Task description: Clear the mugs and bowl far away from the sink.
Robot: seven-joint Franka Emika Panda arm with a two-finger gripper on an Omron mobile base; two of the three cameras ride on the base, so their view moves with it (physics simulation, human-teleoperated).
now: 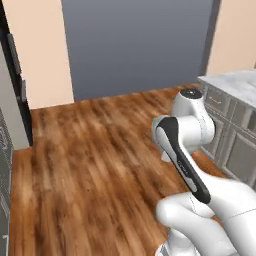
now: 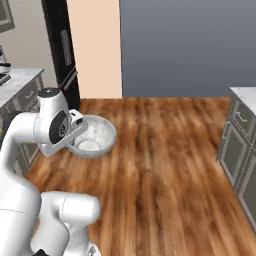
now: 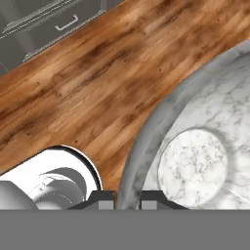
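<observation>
I have the claw point(image 3: 128, 199) clamped on the near rim of the marbled bowl point(image 2: 97, 135), which hangs tilted above the wooden floor point(image 2: 165, 165), well away from the cabinets point(image 3: 44, 17).

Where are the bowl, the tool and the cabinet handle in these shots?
bowl point(image 2: 97, 134): right base view, on its marbled inner wall.
tool point(image 3: 128, 199): hand view, midway between its two dark tips, astride the bowl's rim.
cabinet handle point(image 3: 67, 23): hand view, on the middle of the bar.
</observation>
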